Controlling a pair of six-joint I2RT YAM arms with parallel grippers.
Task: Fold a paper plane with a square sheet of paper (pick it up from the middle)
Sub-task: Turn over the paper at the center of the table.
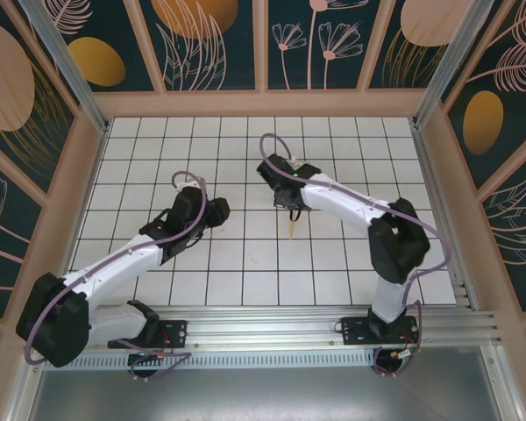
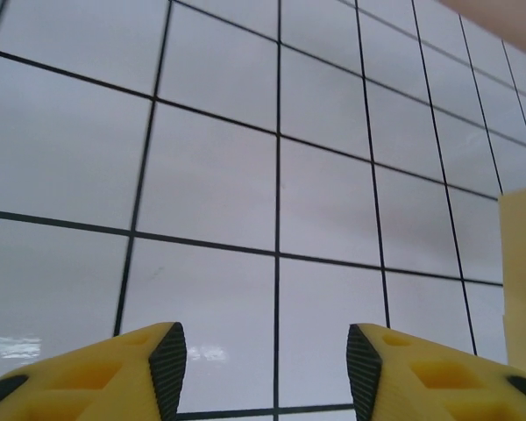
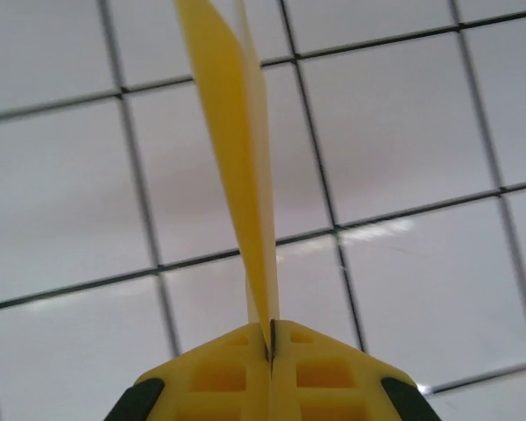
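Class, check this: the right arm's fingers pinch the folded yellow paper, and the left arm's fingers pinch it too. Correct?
Not quite. The right fingers do pinch the folded yellow paper, but the left wrist view shows the left fingers apart, holding nothing, over bare tiles.

We see a white table (image 1: 245,263) ruled by thin black lines into a grid of square tiles, its glossy top catching soft reflections in the wrist views. Around it stand a pale wooden frame (image 1: 263,103) and dark teal walls (image 1: 219,44) painted with orange discs and pale line-drawn leaves and flowers, split into panels by wooden strips, with a silver post (image 1: 66,66) slanting up at each far corner. Along the near edge we see a silver rail (image 1: 272,326) running the table's width, and below it a grey metal sheet (image 1: 263,395).
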